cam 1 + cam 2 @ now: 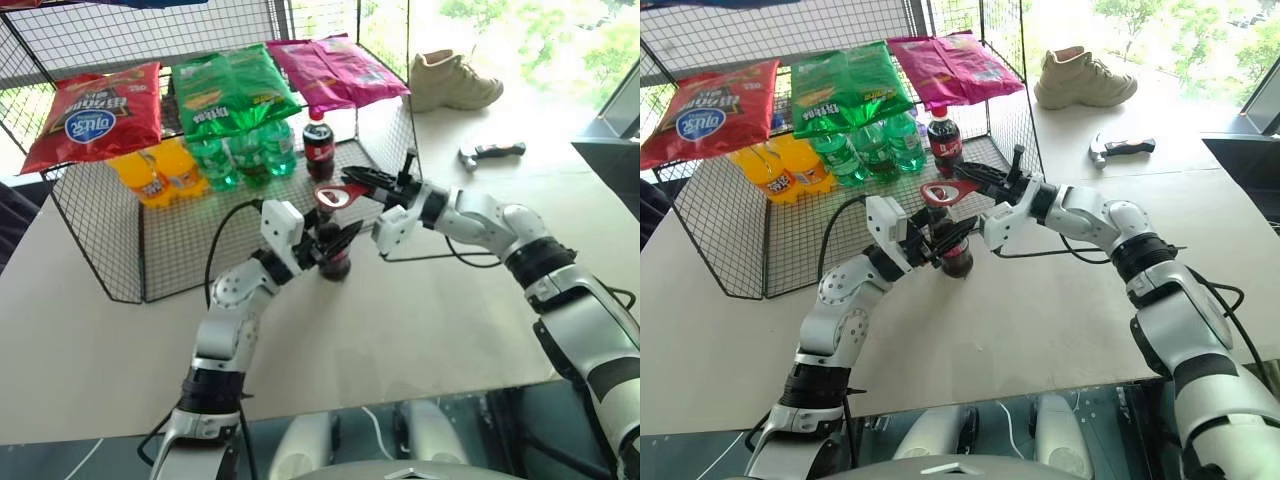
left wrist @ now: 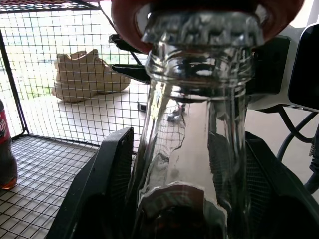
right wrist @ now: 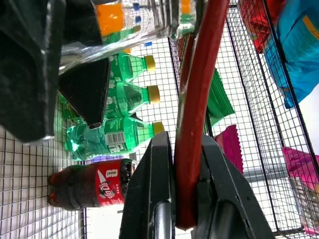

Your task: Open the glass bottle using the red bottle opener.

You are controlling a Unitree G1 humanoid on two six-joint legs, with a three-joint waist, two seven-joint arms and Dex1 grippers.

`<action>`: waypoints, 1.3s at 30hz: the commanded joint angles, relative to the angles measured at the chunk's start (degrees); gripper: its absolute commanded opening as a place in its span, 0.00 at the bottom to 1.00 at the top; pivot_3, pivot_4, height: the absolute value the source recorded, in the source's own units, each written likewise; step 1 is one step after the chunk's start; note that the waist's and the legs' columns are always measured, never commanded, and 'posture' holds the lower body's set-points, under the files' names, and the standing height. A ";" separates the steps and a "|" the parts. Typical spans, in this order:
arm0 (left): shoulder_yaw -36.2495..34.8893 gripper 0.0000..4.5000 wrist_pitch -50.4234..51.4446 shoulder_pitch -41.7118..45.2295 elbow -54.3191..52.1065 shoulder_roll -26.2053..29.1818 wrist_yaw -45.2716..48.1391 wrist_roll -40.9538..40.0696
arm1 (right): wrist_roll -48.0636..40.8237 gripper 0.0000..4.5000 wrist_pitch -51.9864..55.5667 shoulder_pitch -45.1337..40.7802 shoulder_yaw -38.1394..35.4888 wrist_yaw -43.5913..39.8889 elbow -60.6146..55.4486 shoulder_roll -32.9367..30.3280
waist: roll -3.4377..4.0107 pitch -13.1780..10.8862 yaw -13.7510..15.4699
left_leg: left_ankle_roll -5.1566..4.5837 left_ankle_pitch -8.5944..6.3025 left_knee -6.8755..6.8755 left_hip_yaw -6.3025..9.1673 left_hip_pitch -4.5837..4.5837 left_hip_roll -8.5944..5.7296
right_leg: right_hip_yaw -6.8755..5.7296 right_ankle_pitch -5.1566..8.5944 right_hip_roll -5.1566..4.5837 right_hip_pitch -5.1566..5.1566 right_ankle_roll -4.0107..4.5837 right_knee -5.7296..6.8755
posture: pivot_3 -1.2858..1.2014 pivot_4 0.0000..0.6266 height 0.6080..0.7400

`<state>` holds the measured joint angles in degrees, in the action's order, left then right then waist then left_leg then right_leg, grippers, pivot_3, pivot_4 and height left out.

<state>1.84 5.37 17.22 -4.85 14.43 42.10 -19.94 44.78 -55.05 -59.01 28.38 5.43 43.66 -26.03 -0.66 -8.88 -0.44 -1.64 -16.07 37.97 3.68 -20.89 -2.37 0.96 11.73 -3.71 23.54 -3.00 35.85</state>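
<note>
The small slim clear glass cola bottle [image 1: 334, 250], dark liquid in its lower half, stands upright on the pale tabletop [image 1: 420, 330] just near of the black wire-mesh rack [image 1: 120, 250]. The left gripper [image 1: 335, 245] reaches in from the left, and its jaws stand part-open to either side of the bottle's body, closed on it. The left wrist view adds what the head views cannot: the bottle's ribbed crown-cap top [image 2: 202, 30] sits right under the red ring of the opener, with a black finger [image 2: 99, 184] pressed close on each side of the glass. The right gripper [image 1: 372, 182] comes in from the right, pointing left, its jaws clamped tight on the narrow handle of the thin flat red bottle opener [image 1: 338, 193], whose loop head lies over the bottle's mouth. The right wrist view shows the red handle [image 3: 192, 149] pinched between the two fingers. It also shows green plastic bottles with yellow caps [image 3: 114, 134] and a stouter cola bottle with a red label [image 3: 89, 189] inside the rack. On the rack's top lie a red snack bag [image 1: 95, 112], a green snack bag [image 1: 232, 90] and a pink snack bag [image 1: 335, 68]. Far right on the tabletop rest a beige shoe [image 1: 452, 80] and a black-handled metal tool [image 1: 490, 152].
</note>
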 commanded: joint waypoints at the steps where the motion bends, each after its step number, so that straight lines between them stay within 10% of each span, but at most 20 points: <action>1: 3.17 0.50 0.90 0.01 0.73 -0.46 1.62 0.22 | 3.19 0.00 1.62 -3.80 -0.32 2.31 2.32 -3.10 | 0.00 -0.01 0.05 | 0.00 0.00 0.00 0.01 0.00 -0.01 | -0.01 0.00 0.00 0.00 0.00 0.00 | 0.52 0.24 1.00; 39: 3.67 0.50 1.87 -1.72 0.38 -0.18 1.99 0.00 | 1.79 0.00 -2.08 -8.37 -1.48 13.37 1.49 -4.62 | 0.02 0.00 -0.02 | 0.03 0.02 -0.57 -0.04 0.02 -0.07 | 0.02 -0.03 -0.10 0.13 -0.07 -0.26 | 0.52 0.24 1.00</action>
<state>2.72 5.60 17.19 -5.63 14.58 42.90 -19.96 49.05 -57.56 -66.38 29.49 18.95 46.25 -30.62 -0.64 -8.87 -0.46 -1.61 -16.05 37.40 3.64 -20.86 -2.44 0.98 11.70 -3.81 23.67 -3.07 35.59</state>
